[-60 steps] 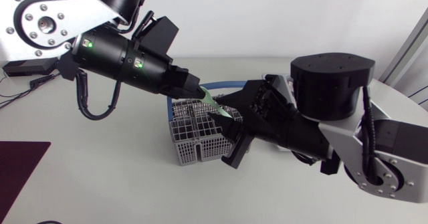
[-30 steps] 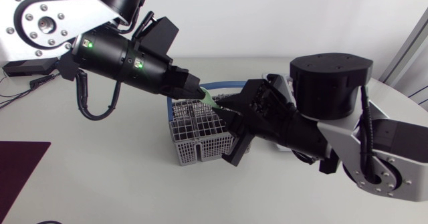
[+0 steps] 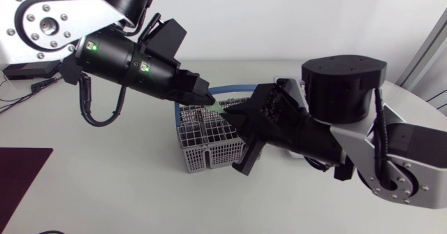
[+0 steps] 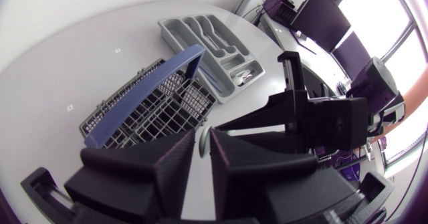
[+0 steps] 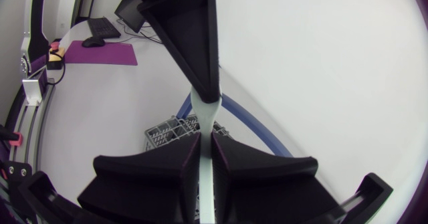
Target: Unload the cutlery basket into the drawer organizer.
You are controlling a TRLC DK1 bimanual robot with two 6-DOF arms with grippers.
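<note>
Judging from the cutlery basket, how far along?
— Midway, I'd guess; a pale green utensil hangs just above the basket, with the left gripper and right gripper both pinched narrowly on it; the drawer organizer beyond the basket already holds some metal pieces.
— Counts?
— One utensil aloft, one basket, one organizer, two grippers; what remains inside the basket I cannot tell.

Nothing legible: no print, label, number or sign readable on cutlery basket or drawer organizer.
</note>
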